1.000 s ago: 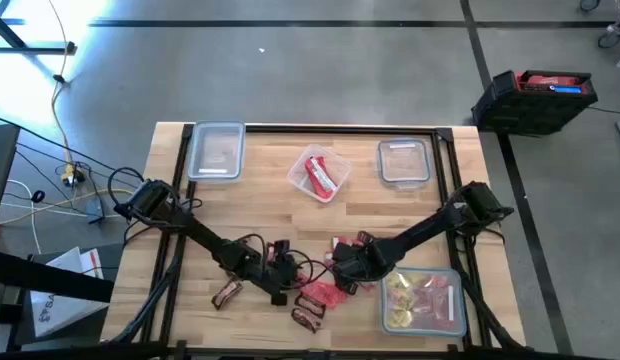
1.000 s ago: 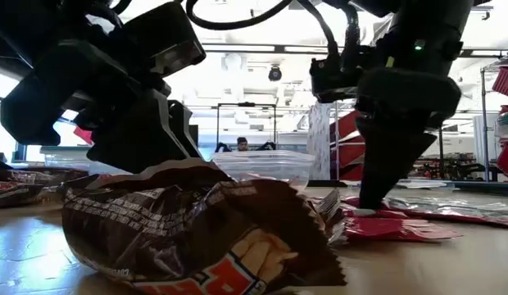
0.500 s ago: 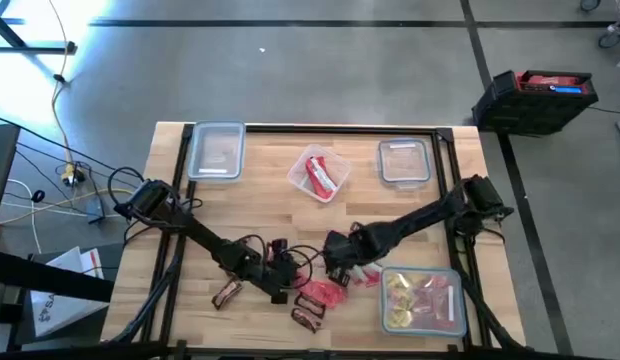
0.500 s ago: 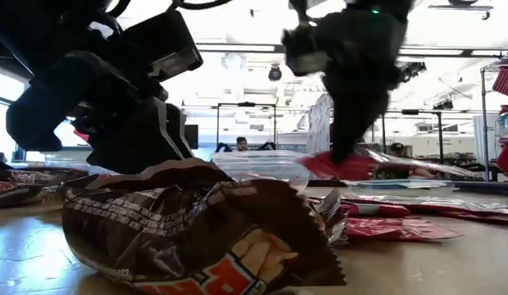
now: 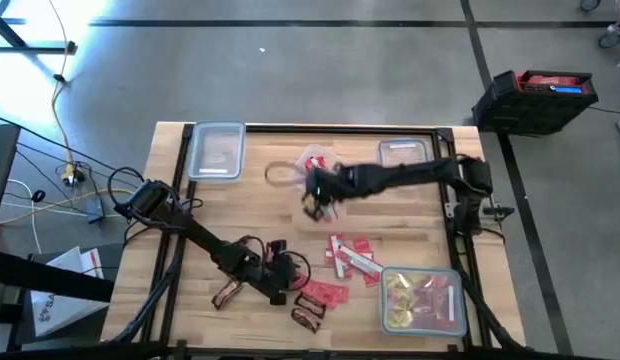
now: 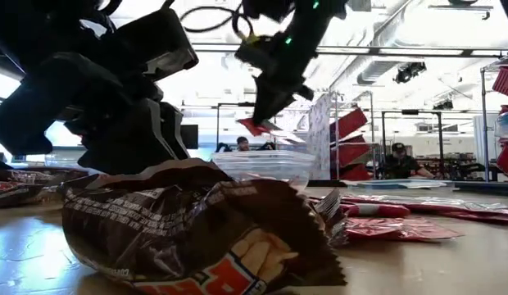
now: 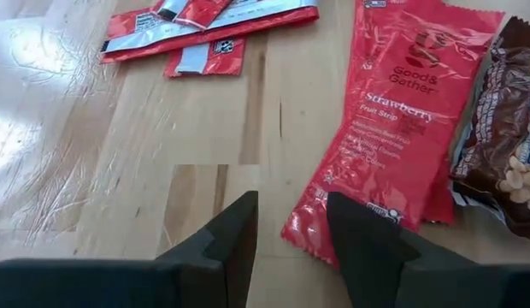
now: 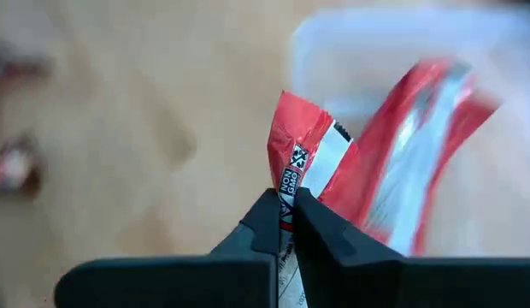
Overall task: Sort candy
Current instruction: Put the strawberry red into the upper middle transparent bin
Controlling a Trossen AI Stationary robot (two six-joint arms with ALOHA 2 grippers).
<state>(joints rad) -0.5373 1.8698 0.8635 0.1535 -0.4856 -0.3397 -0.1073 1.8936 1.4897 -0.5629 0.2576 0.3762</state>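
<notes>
Right wrist view: right hand (image 8: pixel 286 208) pinching red packet (image 8: pixel 303 162)

Grey floor (image 5: pixel 340 70) with dark lines; bright, possibly fluorescent ceiling lights (image 6: pixel 451 33).

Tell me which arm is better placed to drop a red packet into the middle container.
The right. Its pincer is shut on a red packet beside the middle container. The left pincer is open and low at the table's front, holding nothing.
</notes>
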